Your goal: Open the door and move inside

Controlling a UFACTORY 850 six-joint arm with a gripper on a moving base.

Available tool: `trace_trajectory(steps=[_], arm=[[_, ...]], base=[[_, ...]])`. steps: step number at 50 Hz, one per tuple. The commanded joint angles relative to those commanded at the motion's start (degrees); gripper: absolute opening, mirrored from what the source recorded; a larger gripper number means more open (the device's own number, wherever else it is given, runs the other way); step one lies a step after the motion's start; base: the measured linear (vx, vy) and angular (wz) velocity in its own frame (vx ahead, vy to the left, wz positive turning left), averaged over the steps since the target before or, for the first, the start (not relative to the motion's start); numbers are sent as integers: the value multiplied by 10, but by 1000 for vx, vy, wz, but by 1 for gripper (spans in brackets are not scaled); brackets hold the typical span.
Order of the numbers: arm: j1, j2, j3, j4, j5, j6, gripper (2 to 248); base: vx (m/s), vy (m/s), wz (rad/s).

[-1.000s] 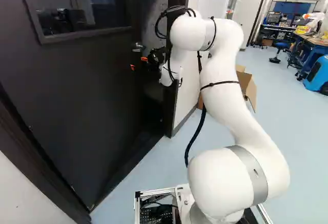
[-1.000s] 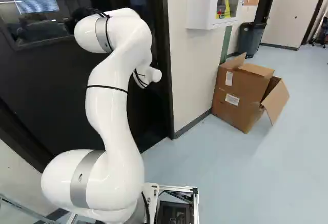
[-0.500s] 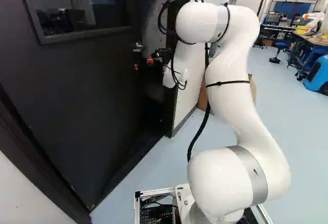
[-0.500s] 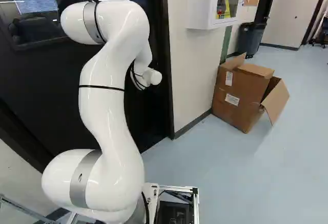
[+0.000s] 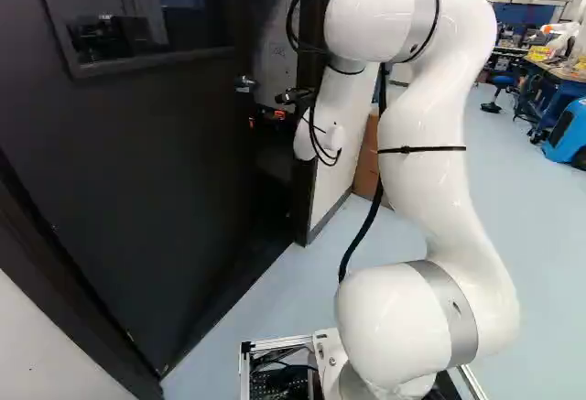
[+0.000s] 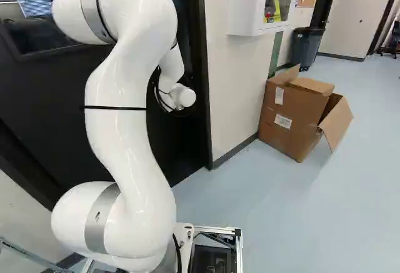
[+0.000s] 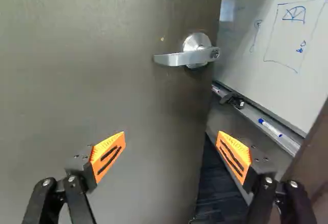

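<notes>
Containers. Cardboard box [image 6: 294, 120]: on the floor [image 6: 269, 204] beside the wall [image 6: 231, 98], right base view; flaps open, one flap angled outward. Its contents cannot be determined. Waste bin [image 6: 306, 47]: dark, upright, beyond the box near the wall; contents cannot be determined. Wall cabinet [image 6: 247, 7]: white, mounted above the box; a yellow item [image 6: 273, 4] is visible inside. Marker tray [image 7: 251, 116]: runs along the lower edge of the whiteboard [image 7: 287, 34], past the door edge; it holds a blue-capped marker [image 7: 270, 127] and, farther along, a small black object [image 7: 233, 100].

Hand. In the left base view, the hand [image 5: 265, 118] is located at the free edge of the door [image 5: 156, 171], lower than the lever handle [image 7: 182, 59]. In the wrist view, the hand [image 7: 170, 144] is open: the two fingers are spread wide, with the orange pads [image 7: 108, 155] facing each other. The lever handle is ahead of the fingers, apart from both pads.

Door. The door is dark, with a window [image 5: 137, 16] in its upper part. It is ajar; the whiteboard shows through the gap. The lever handle is silver, near the free edge, its lever approximately level. The arm [image 5: 430, 189] reaches toward this edge.
</notes>
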Motion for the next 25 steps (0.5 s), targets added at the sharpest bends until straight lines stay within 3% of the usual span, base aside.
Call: trace_trajectory(steps=[25], arm=[[-7, 67, 88, 75, -48, 0, 247]], base=[[0, 0, 0]])
